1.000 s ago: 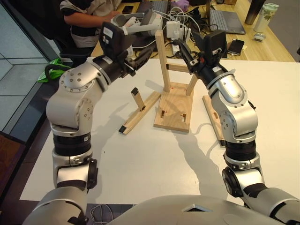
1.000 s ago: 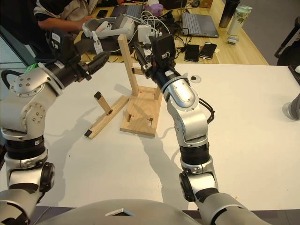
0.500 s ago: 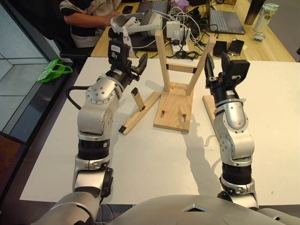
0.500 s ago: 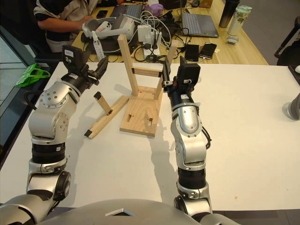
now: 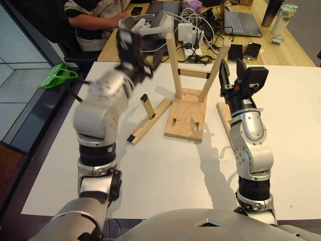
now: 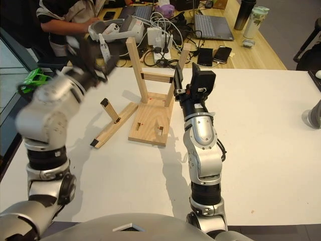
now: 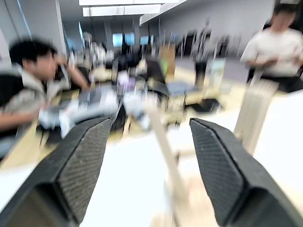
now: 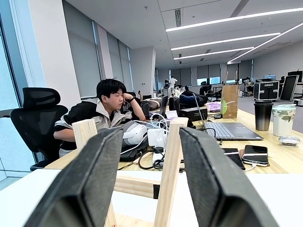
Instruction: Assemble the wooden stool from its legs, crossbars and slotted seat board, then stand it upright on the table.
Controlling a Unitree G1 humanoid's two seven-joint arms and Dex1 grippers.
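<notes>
The slotted seat board (image 5: 184, 122) lies flat on the white table. Two legs (image 5: 173, 63) stand upright in it, joined by a crossbar (image 5: 194, 73). A second leg piece (image 5: 150, 118) with a short stub lies to the left of the board, and another wooden piece (image 5: 223, 118) lies to its right, partly under my right arm. My right gripper (image 5: 230, 75) is open just right of the right-hand upright leg (image 8: 168, 175), which shows between its fingers (image 8: 85, 189). My left gripper (image 5: 148, 63) is open and raised left of the upright legs, holding nothing; its view is blurred.
A wooden desk (image 5: 281, 47) behind the table carries laptops, cables, a headset (image 5: 150, 22), phones (image 5: 251, 50) and a tumbler (image 5: 282, 17). A green bag (image 5: 60, 75) lies off the table's left edge. The near half of the white table (image 5: 165, 175) is bare.
A second ago both grippers were close to the upright legs; the right one has drawn back to the right of its leg. The left gripper is still about where it was, blurred.
</notes>
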